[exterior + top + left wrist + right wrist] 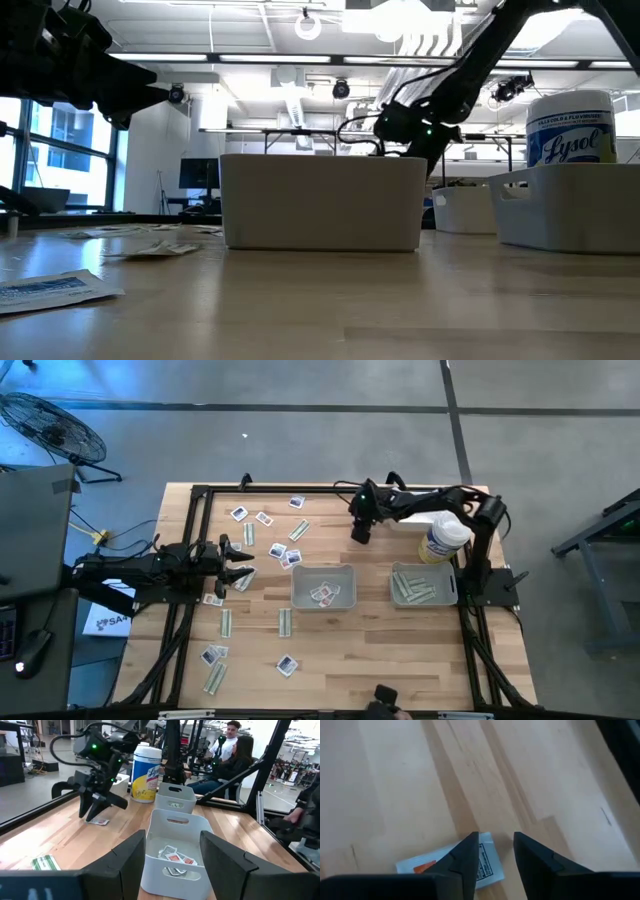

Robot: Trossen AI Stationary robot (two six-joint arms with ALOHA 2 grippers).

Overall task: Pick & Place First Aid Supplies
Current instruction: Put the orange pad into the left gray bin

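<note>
Your right gripper [492, 862], fingers parted, hovers over a white packet [485, 865]; both wrist views show this packet lying flat. Its long axis runs crosswise to the fingers; your left gripper [240, 560] waits part open.

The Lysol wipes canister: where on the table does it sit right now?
In the high view the Lysol wipes canister stands near the table's far right corner, under the right arm and just beyond the right-hand grey tray holding long strips.

Your right arm reaches from its base at table's right edge toward far middle, wrist bent down. Your right gripper [361, 535] points at tabletop, fingers [470, 855] parted with narrow gap, nothing between them. Your left arm lies level over left side; left gripper [243, 563] part open, empty, aimed toward table centre.
</note>
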